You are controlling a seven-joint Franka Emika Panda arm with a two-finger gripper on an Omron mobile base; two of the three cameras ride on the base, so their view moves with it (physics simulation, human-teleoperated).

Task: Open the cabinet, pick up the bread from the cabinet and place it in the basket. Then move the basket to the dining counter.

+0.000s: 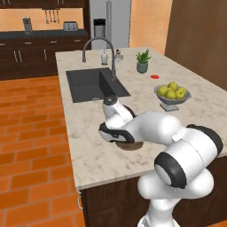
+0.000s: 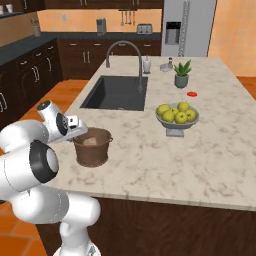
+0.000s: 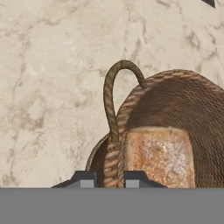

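On the beige countertop (image 2: pixel 150 165) near its front edge, the basket (image 2: pixel 92 147) stood upright with the bread (image 3: pixel 159 155) inside. The end effector (image 3: pixel 109 178), narrowed, pinched the basket's wall directly beneath it, 1 finger on each side, by the loop handle (image 3: pixel 111 94).

Left base view: the basket (image 1: pixel 129 145) is almost wholly hidden beneath the white arm, only its lower rim showing. Hand view: the bread (image 3: pixel 159 155) inside the basket (image 3: pixel 183 100) is cut off below; the end effector (image 3: pixel 109 178) shows only its fingertips astride the basket's wall, their contact indiscernible.
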